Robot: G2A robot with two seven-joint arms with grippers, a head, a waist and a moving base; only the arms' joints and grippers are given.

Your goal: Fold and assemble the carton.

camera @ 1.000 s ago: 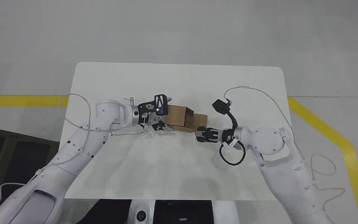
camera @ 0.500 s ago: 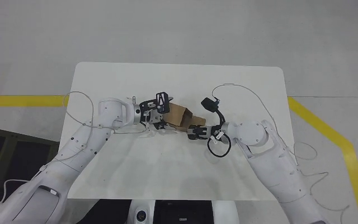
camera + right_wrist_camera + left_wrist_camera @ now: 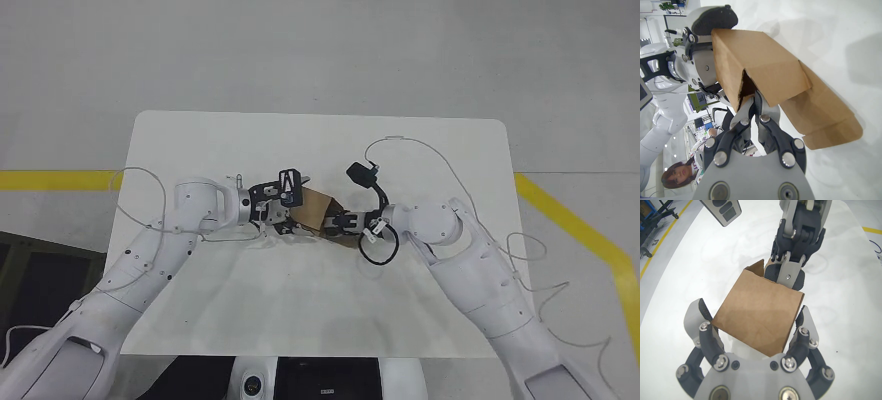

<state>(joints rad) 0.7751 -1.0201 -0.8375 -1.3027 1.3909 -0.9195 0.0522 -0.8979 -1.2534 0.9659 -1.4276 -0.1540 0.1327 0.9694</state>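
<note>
— Where is the carton [image 3: 322, 208], and how does it lie?
— At the middle of the table [image 3: 450, 150], its long axis running side to side, from one arm to the other. Its open end, flaps loose, points at the right arm; its other end points at the left arm.
— What of the left gripper?
— The left gripper [image 3: 751, 309] is open around that other end, one finger by each side wall.
— And the right gripper [image 3: 755, 102]?
— Its fingers are pressed together at the open end.
— Anything inside the carton?
— The right fingertips [image 3: 757, 98] poke in under a side flap. Whether they pinch cardboard cannot be told. A longer flap sticks out beside them.
</note>
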